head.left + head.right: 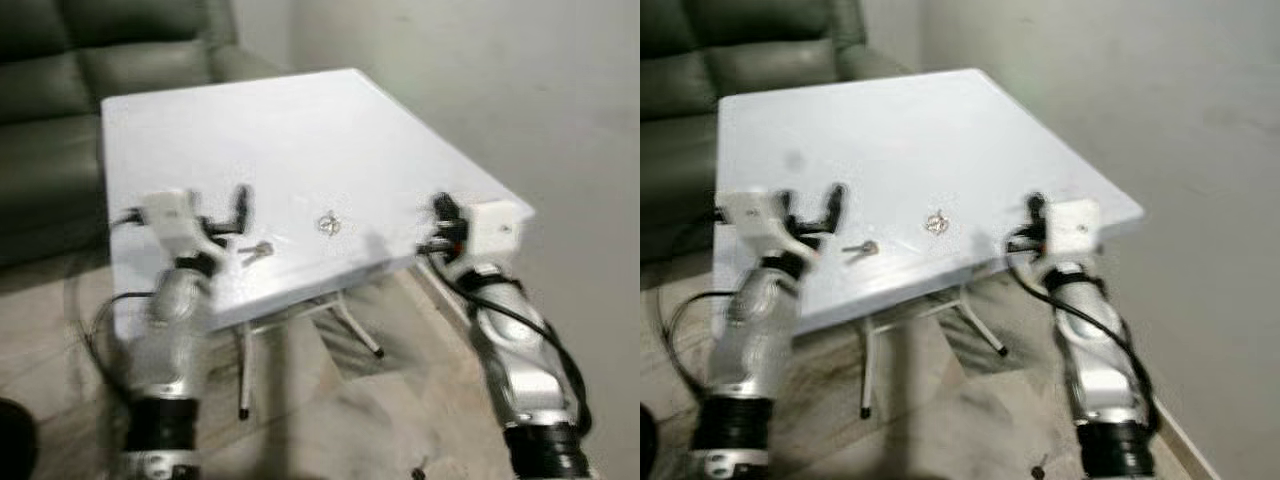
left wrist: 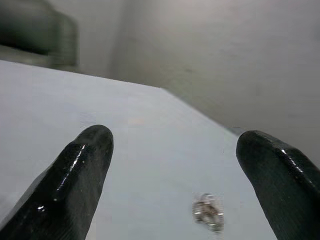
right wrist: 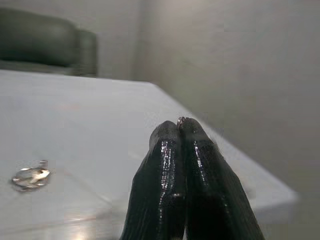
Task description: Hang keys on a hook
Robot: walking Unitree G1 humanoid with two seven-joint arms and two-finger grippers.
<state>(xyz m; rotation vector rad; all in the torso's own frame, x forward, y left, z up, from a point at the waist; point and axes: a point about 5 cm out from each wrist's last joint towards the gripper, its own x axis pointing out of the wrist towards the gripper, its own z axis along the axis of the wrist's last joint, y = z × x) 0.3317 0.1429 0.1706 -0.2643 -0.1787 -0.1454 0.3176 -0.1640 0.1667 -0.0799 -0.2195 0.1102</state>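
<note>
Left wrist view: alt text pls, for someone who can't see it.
The left end effector is open, its two black fingers spread above a white table. A small shiny bunch of keys lies on the table between them, with a blurred dark sofa and pale wall behind.

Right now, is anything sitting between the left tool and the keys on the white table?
Nothing visible does. The left tool is open above the white table, and only bare tabletop lies between it and the keys. A separate pair of keys lies nearer the table's front edge, off that line.

White folding table (image 1: 300, 130) top lay bare except for two small bunches of keys; dark sofa (image 1: 60, 90) bounded its far-left side, wall (image 1: 480, 60) its right.
</note>
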